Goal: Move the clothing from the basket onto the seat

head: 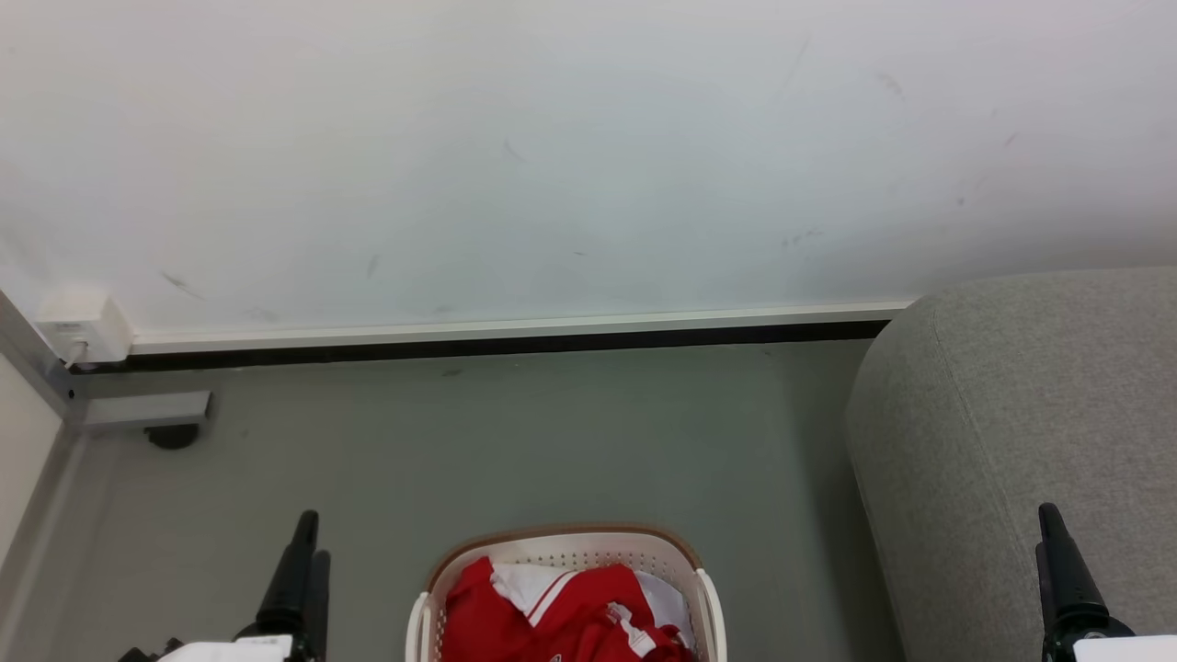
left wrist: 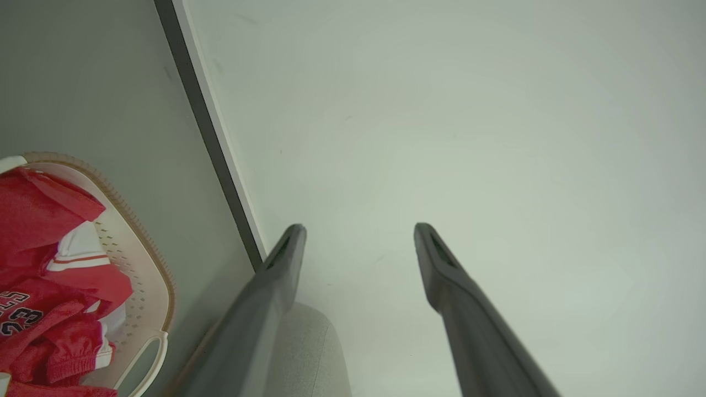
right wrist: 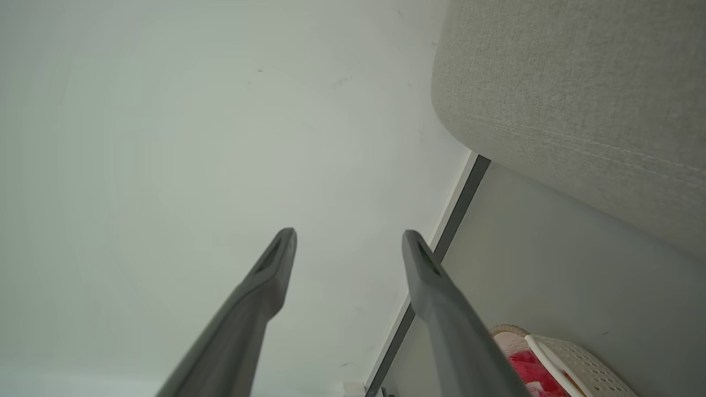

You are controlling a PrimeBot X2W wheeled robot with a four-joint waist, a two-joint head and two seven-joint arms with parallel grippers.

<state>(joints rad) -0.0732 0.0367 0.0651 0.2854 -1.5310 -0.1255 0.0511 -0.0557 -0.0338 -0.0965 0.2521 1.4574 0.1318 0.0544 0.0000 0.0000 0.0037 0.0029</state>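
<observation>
The cream basket with its brown rim sits on the floor at the bottom centre of the head view, holding crumpled red clothing with white trim. The grey sofa seat rises at the right. My left gripper stands at the lower left, left of the basket, and my right gripper at the lower right, in front of the sofa. In the left wrist view, the left gripper is open and empty, with the basket and clothing at its left. The right gripper is open and empty too.
A pale wall with a white and black baseboard closes off the far side of the grey floor. A white socket box and a metal foot of a partition stand at the far left.
</observation>
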